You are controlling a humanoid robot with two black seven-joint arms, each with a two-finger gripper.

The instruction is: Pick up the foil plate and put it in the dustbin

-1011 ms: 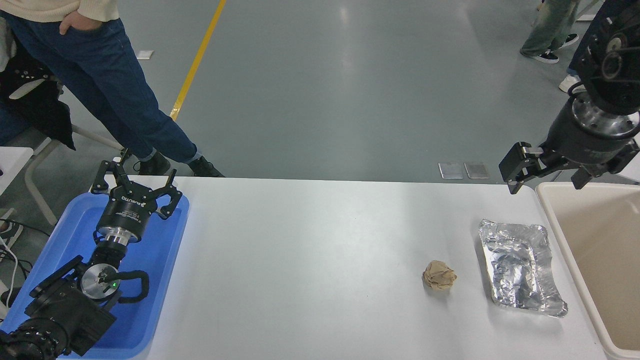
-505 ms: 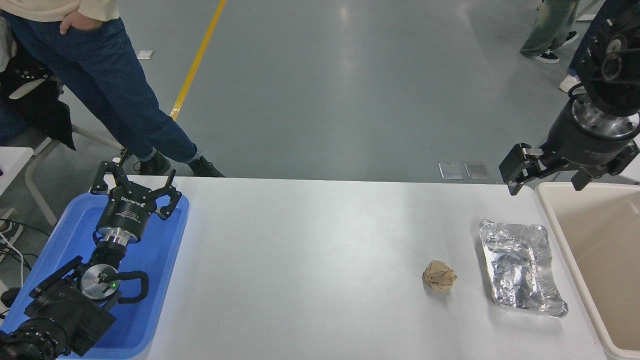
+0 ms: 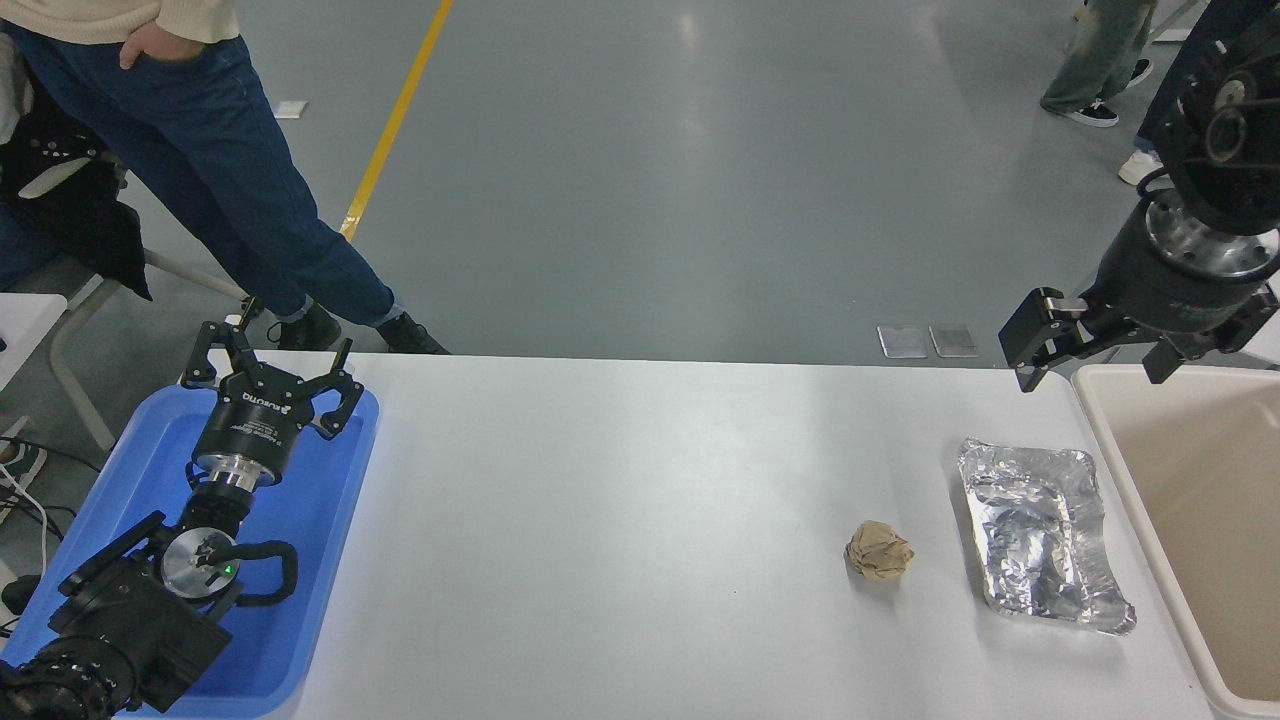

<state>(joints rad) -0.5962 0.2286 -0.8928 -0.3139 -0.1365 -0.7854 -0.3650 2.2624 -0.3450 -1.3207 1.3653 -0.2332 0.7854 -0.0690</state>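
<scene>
crinkled silver foil plate (image 3: pixel 1041 534) flat on white table (image 3: pixel 620 520), right end effector (image 3: pixel 1100 350) spread wide above

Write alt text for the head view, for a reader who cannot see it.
A foil plate lies on a white table beside a cream dustbin, with the right gripper open above the table's far right corner. A brown paper ball sits left of the plate; the left gripper rests open over a blue tray.
</scene>
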